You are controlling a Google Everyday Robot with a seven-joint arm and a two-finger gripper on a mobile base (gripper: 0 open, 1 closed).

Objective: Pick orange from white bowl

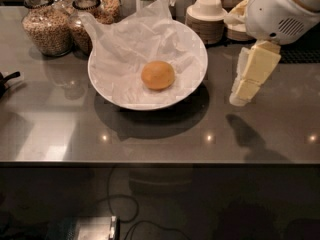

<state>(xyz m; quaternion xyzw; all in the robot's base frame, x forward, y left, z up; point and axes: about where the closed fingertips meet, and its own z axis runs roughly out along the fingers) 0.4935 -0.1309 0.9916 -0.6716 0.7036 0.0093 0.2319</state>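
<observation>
Gripper: hangs above the grey glossy tabletop at the right of the view, its cream fingers slanting down toward the surface. The two fingers overlap from this angle, so I cannot tell whether they are spread or pressed together. Nothing is seen held.

Round orange-yellow fruit, the orange: lies near the middle of the large, shallow white bowl, on the crinkled white paper lining. It is well apart from the fingers, on their picture-left side. The bowl's near rim stands just beside the fingers without touching them.

Beyond the fingers, toward the back, is a stack of small upturned white bowls. Far past the bowl from the fingers stand glass jars of grain.
</observation>
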